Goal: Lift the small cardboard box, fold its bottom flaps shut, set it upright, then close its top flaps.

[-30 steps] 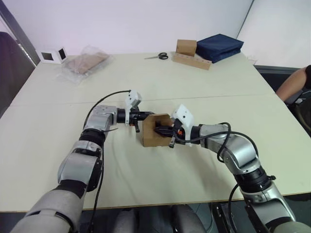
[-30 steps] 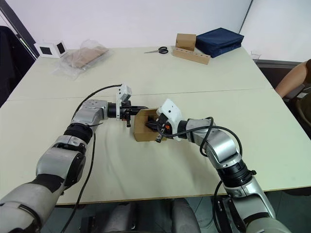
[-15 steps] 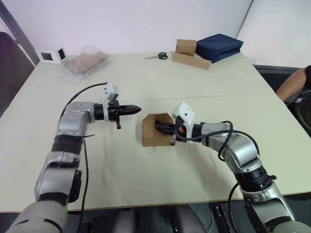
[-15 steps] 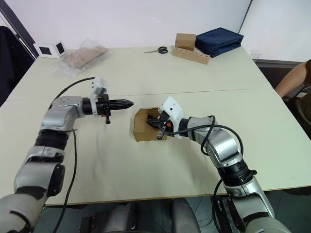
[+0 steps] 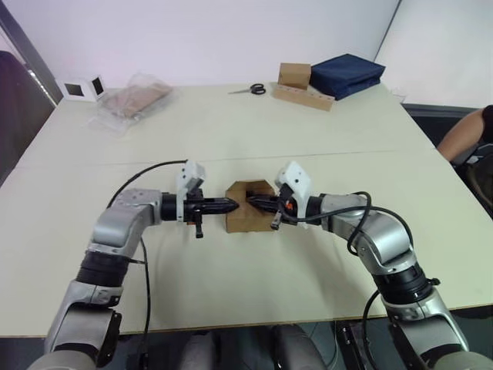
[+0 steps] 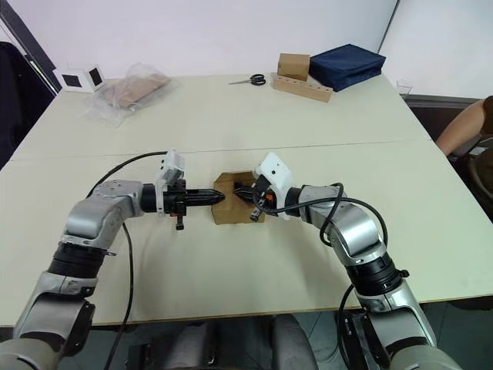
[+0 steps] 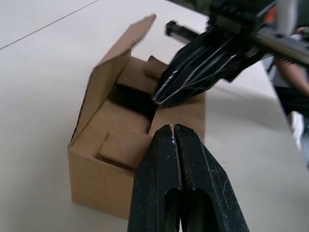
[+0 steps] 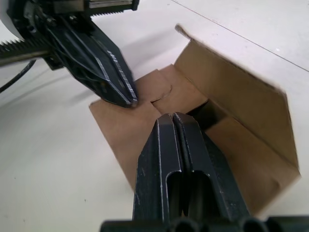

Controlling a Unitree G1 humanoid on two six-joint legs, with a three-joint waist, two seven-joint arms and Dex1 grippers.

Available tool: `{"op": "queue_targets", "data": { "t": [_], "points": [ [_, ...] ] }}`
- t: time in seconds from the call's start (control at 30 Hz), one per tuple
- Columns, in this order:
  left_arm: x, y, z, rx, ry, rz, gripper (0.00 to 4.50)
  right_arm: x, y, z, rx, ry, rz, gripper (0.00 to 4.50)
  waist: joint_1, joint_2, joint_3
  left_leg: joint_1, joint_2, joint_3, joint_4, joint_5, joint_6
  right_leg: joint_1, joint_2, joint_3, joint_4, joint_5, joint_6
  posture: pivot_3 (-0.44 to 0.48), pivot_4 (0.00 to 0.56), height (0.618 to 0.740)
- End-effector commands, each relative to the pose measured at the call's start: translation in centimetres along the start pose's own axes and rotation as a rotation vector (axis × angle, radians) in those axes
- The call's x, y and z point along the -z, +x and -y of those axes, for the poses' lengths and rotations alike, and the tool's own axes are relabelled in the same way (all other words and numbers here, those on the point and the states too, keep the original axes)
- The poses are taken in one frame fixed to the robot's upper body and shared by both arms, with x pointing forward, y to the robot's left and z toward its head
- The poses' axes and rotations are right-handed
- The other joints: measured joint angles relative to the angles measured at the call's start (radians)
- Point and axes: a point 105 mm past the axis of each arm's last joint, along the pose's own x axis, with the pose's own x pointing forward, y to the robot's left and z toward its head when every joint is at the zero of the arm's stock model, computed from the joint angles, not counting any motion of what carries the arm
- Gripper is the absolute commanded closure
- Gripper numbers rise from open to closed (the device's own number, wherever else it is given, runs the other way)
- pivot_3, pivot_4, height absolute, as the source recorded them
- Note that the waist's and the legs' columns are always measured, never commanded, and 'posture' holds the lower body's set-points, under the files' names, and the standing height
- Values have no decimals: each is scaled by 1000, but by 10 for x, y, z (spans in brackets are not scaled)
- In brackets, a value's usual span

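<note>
- A small cardboard box [image 5: 248, 206] sits upright near the middle of a pale table [image 5: 231, 139], caught between the robot's two arms.
- The left gripper [image 5: 229, 205] reaches in from the robot's left, its two black fingers pressed flat together with nothing between them, the tips at the box's left top edge.
- In the left wrist view, that closed gripper [image 7: 173, 133] points over the box [image 7: 111, 145], where two inner flaps lie folded down across the opening, leaving a dark gap.
- One flap [image 7: 116, 72] on the far side of the box stands up at a tilt, not yet folded down.
- The right gripper [image 5: 256, 203] comes in from the opposite side, fingers likewise squeezed together and empty, its tips over the box's open top.
- The right wrist view shows the right gripper [image 8: 174, 118] above the folded flaps, with the left gripper's tips [image 8: 126, 96] touching the box rim just ahead of it.
- At the table's far edge lie scissors [image 5: 249, 89], a smaller brown cube on a long holed strip [image 5: 302, 85] and a dark blue folded bag [image 5: 347, 74].
- At the far left corner sit a clear plastic bag holding brown cardboard [image 5: 135, 99] and a white cube with black squares [image 5: 82, 87].
- A person's arm [image 5: 466, 132] shows past the table's right edge.
</note>
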Motion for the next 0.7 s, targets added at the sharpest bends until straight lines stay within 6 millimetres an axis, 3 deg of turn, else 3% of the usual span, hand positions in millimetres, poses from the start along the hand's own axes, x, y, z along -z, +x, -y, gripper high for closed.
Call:
{"op": "queue_targets", "data": {
  "t": [0.03,0.17,0.33,0.4,0.57,0.7],
  "points": [
    [5,2,-1,-9,36,-24,4470,-25,-14,4,18,-54,66,4500,1,0,0,0,0,0,0,0,0,0,0,0,0,0,0,0,150,740],
    [6,3,1,-1,47,-29,4470,-68,-26,12,6,-57,204,4500,3,0,0,0,0,0,0,0,0,1,-1,0,0,0,0,0,150,740],
    [6,3,1,1,54,-27,4470,-95,-27,27,3,-8,292,4500,1,0,0,0,0,0,0,0,0,1,0,0,0,0,0,0,150,740],
    [6,4,1,3,58,-27,4470,-93,-21,32,7,-8,273,4500,1,0,0,0,0,0,0,0,0,1,0,0,0,0,0,0,150,740],
    [4,4,2,4,60,-25,4470,-59,12,41,9,9,139,4500,0,0,0,0,0,1,0,0,0,1,0,0,0,0,0,0,150,740],
    [5,4,3,3,61,-25,4470,-47,17,37,-16,-7,101,4500,0,0,0,0,0,1,0,0,0,0,0,0,0,0,0,0,150,740]
  ]
}}
